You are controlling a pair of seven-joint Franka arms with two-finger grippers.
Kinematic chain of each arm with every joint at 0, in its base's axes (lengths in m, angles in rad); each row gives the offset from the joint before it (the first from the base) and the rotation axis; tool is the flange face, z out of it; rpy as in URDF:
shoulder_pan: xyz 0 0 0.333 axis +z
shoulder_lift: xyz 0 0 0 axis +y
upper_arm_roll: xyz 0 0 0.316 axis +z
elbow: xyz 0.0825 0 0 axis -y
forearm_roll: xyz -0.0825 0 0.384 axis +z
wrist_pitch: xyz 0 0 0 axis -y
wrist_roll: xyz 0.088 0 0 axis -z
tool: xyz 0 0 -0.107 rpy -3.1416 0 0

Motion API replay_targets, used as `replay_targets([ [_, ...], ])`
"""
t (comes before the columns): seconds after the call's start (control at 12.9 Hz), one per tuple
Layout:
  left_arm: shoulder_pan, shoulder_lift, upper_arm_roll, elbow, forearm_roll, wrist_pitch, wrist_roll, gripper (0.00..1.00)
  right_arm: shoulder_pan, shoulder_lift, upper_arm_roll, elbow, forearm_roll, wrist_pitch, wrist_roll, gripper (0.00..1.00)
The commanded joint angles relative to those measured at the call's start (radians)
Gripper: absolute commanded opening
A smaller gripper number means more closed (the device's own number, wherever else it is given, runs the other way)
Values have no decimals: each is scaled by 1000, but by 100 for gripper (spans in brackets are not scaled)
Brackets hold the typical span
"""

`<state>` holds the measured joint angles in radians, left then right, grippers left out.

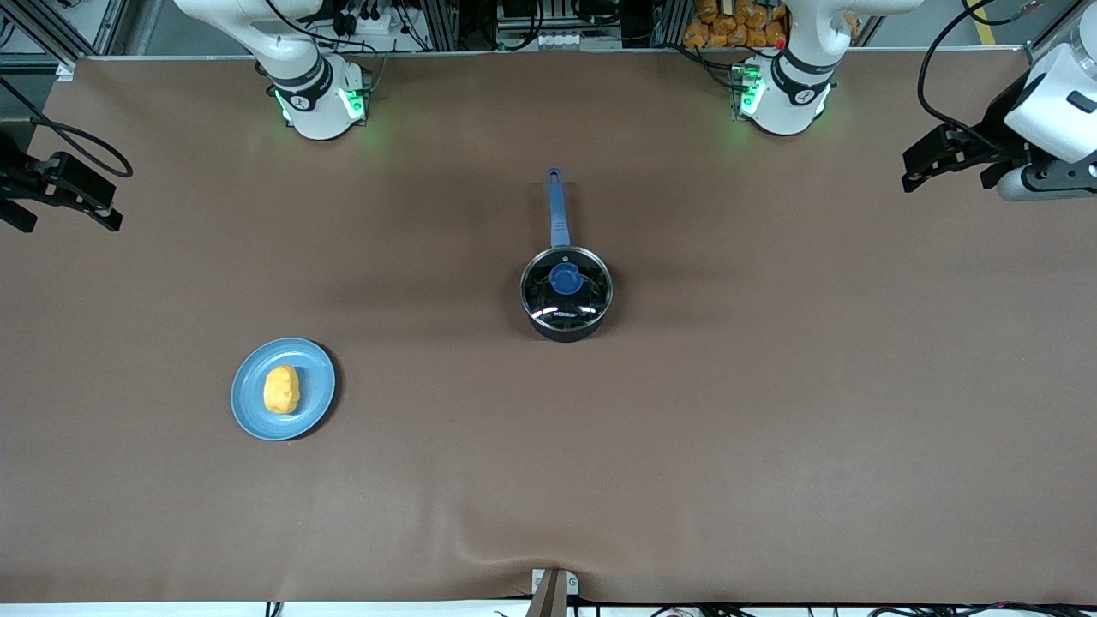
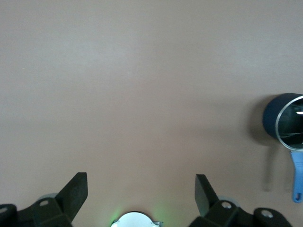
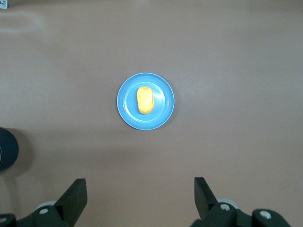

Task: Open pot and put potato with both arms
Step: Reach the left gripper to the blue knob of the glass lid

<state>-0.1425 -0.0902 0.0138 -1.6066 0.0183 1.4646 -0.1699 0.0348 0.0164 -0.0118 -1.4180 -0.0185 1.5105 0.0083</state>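
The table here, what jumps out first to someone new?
A black pot with a glass lid sits mid-table. A yellow potato lies on a blue plate, nearer the front camera toward the right arm's end. The left gripper and right gripper wait open at the table's ends.

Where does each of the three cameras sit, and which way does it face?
Front view: high across the table, facing both bases; left gripper and right gripper, open, wait at the edges.
Left wrist view: looks down past its fingertips; pot at edge.
Right wrist view: down on potato, plate.
Shared: pot, table.
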Motion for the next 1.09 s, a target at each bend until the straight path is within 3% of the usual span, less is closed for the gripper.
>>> replay_targets([
  [0.0, 0, 12, -2, 39, 41, -29, 12, 100, -13, -9, 10, 7, -15, -3, 9, 100],
  [0.31, -20, 119, -12, 122, 40, -29, 10, 100, -26, 37, 7, 2, -15, 28, 12, 100],
  [0.54, -37, 208, -89, 116, -70, 84, -14, 100, -43, 92, 9, 2, -14, 43, 6, 100],
  [0.78, -124, 297, -169, 111, -72, 193, -289, 100, -44, 97, 9, 4, -12, 45, -2, 100],
  [1.01, -319, 386, -170, 114, -26, 255, -557, 100, -27, 105, 13, 4, -11, 43, -10, 100],
])
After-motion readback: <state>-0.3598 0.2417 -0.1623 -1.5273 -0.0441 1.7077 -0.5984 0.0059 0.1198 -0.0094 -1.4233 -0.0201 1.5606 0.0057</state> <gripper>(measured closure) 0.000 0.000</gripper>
